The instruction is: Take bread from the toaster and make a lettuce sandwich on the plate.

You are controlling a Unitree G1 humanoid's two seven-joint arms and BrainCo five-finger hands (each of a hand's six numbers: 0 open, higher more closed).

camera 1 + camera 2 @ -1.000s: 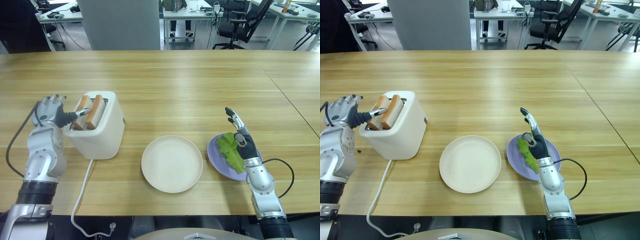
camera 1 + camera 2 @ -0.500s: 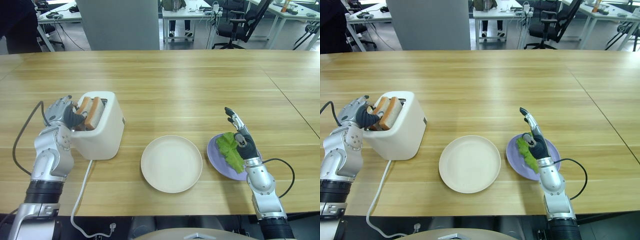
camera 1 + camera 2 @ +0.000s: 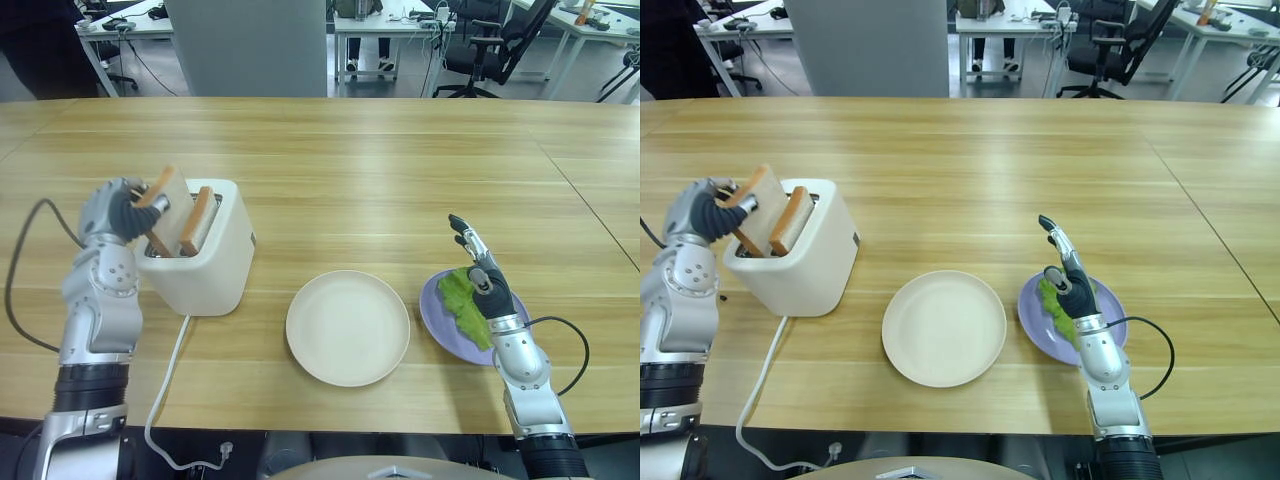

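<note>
Since 1 second ago the left hand has closed in on the toaster and drawn the left bread slice partly up out of its slot. The slice now stands higher than its neighbour and leans up and to the left. The hand is clenched around that slice at its left edge, and the slice's lower end is still inside the slot. The 2nd slice sits lower in the right slot, untouched.

The right hand has not shifted. It rests at the purple plate on the right, fingers extended and holding nothing, just beside the lettuce lying there.

The cream plate sits on the tabletop between toaster and purple plate, to the right of the left hand and a little nearer. The slice probably has to clear the slot upward before travelling right to it. The left hand is the nearer one to the bread, the right to the lettuce.
</note>
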